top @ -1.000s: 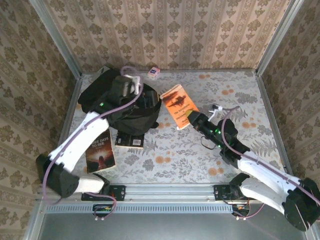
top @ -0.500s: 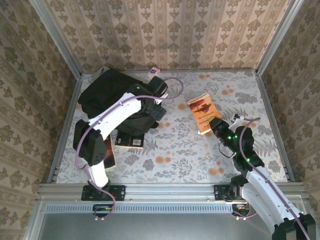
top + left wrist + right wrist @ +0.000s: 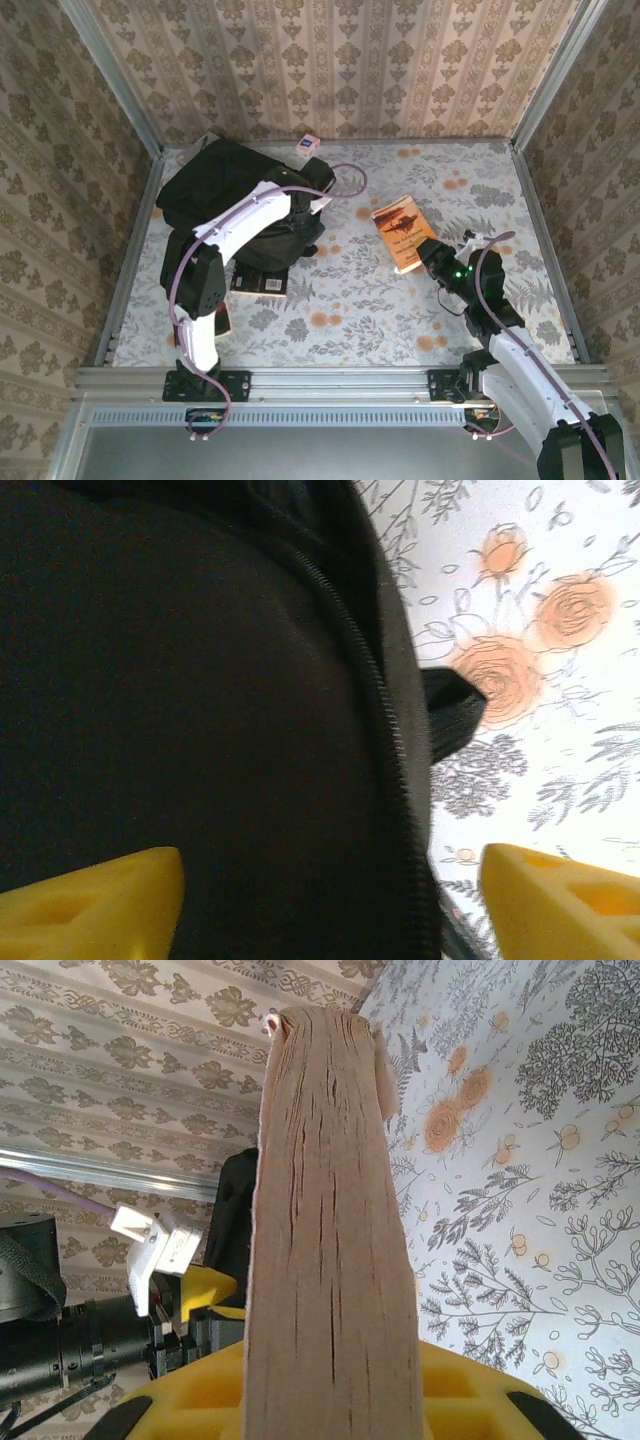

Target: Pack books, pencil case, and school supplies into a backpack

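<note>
right gripper (image 3: pixel 418 255) was clamped on the lower edge of the orange book (image 3: pixel 400 228); in the right wrist view the page block (image 3: pixel 325 1210) stood upright between the yellow fingers, so i judged the grip firm. compared with a second back, the book had been pulled away from the backpack (image 3: pixel 215 185) and sat over the open table (image 3: pixel 450 180), well apart from the bag, having drifted only slightly towards it in the last half second. left gripper (image 3: pixel 318 190) had swung from over the middle of the bag to its right edge. in the left wrist view its fingers (image 3: pixel 100 900) stood wide apart over black fabric and the zip (image 3: pixel 375 700), gripping nothing. my reading: the left arm was lining up to hold the bag mouth while the right waited, so the orange book was not yet packed. a black book (image 3: pixel 262 282) lay half under the bag's near edge, and the pink-white packet (image 3: pixel 307 145) lay by the far wall. writing: the orange cover carried a dark picture and title lines too small to read. the packet showed a blue square, no legible text.
</note>
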Available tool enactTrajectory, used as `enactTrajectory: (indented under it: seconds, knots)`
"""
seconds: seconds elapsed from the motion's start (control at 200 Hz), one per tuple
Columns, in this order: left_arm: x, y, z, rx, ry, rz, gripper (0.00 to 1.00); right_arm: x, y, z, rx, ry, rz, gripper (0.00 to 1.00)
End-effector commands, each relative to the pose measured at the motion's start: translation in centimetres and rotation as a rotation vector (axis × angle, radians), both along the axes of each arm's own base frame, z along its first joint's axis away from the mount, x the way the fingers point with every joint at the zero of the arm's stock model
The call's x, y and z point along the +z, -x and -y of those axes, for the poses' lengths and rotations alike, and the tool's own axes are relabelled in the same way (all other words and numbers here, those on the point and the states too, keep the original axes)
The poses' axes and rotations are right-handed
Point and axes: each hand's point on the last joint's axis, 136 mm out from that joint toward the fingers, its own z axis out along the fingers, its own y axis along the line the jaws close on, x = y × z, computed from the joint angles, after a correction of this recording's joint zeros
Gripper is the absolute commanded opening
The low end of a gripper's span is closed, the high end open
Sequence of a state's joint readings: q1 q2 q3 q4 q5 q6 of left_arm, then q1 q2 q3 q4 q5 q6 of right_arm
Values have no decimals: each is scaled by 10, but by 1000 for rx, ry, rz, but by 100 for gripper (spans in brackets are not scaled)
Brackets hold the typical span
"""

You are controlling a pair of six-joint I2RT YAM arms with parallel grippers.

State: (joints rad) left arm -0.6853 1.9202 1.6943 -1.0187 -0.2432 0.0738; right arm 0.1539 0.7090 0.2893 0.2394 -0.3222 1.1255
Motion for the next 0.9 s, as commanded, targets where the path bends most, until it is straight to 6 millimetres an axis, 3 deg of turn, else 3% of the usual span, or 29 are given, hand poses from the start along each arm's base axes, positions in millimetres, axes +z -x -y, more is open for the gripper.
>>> enactTrajectory:
  seconds: [0.0,0.105,0.235,0.455,0.62,0.765,0.895]
  knots:
    - [6,-11,-12,38,-17,18,63,20,-2,-4,26,-26,84,0]
    - [13,-17,-12,52,16,32,38,22,-3,-5,34,-23,88,0]
    - [35,-21,-2,46,97,63,0,25,-6,-14,87,-30,96,0]
    - [111,-21,-4,57,263,244,0,45,-9,-42,207,-8,138,0]
    - [171,-2,-10,47,446,397,0,69,-11,-78,344,18,179,0]
    - [200,21,-21,66,612,482,0,84,-17,-109,441,-8,163,0]
    - [217,36,-29,95,754,542,0,80,-22,-137,492,-72,98,0]
